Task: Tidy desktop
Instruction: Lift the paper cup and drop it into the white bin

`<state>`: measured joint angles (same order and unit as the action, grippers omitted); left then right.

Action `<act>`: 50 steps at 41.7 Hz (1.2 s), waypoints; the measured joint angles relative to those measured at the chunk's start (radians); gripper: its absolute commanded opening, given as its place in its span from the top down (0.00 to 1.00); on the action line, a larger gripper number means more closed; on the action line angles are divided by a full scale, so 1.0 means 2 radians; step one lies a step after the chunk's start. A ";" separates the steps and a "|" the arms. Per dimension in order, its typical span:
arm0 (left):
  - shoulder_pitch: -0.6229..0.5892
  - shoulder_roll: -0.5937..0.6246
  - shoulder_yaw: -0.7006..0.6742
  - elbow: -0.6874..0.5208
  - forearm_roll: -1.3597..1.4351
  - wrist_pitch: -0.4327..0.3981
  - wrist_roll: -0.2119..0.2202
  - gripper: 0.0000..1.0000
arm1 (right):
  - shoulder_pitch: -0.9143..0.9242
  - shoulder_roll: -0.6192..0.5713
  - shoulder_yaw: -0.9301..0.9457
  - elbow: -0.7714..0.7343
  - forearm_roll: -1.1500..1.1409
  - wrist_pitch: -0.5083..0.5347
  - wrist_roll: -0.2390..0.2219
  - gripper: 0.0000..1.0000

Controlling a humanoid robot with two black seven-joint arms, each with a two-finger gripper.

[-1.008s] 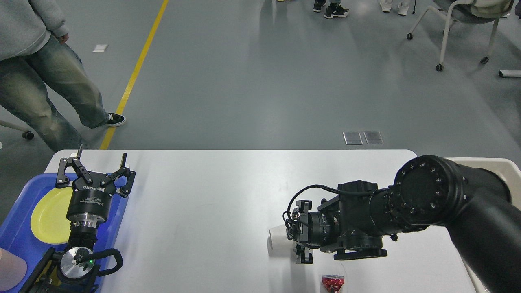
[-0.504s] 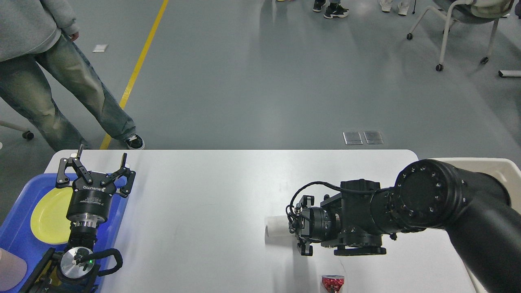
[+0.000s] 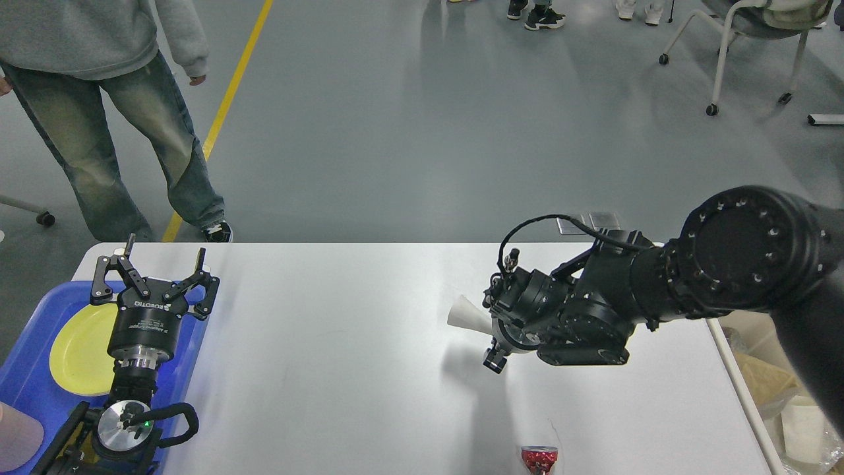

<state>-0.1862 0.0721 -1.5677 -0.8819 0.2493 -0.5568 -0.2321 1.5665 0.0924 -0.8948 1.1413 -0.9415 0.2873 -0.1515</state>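
The desktop (image 3: 343, 343) is a wide white tabletop with rounded corners. My right gripper (image 3: 484, 320) is shut on a white paper cup (image 3: 465, 313) and holds it squashed and lifted above the desktop's right half. A small red crumpled item (image 3: 539, 456) lies at the front edge, right of centre. My left gripper (image 3: 157, 274) is open and empty, pointing level toward the back over the right edge of a blue tray (image 3: 30, 389). A yellow plate (image 3: 82, 349) lies in that tray.
A beige bin (image 3: 778, 389) with rubbish inside stands at the table's right end. A person in jeans (image 3: 125, 138) stands beyond the far left corner. A pale pink thing (image 3: 16, 435) sits at the tray's front left. A wheeled chair (image 3: 745, 39) stands far back right.
My right arm has lifted the white cup off the desktop and swung up and back. The bin's inside is now uncovered. The person has stepped to the right. My left arm has not moved.
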 measured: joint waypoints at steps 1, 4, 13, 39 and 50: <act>0.000 0.000 0.000 0.000 0.000 0.000 0.000 0.04 | 0.009 -0.003 0.000 0.007 0.013 0.002 0.000 1.00; 0.000 0.000 0.000 0.000 0.000 0.000 0.000 0.04 | 0.041 -0.018 0.000 0.036 0.055 0.012 0.000 1.00; 0.000 0.000 0.000 0.000 0.000 0.000 0.000 0.04 | 0.140 -0.058 -0.009 0.080 0.267 0.092 -0.002 1.00; 0.000 0.001 0.000 0.000 0.000 0.000 0.000 0.04 | 0.358 -0.143 -0.178 0.244 0.497 0.132 0.001 1.00; 0.000 0.000 0.000 0.000 0.000 0.000 0.000 0.04 | 0.346 -0.155 -0.212 0.236 0.513 0.091 -0.001 1.00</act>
<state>-0.1856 0.0731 -1.5677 -0.8820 0.2483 -0.5568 -0.2322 2.2588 -0.2169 -1.3188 1.6132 0.0849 0.4691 -0.1531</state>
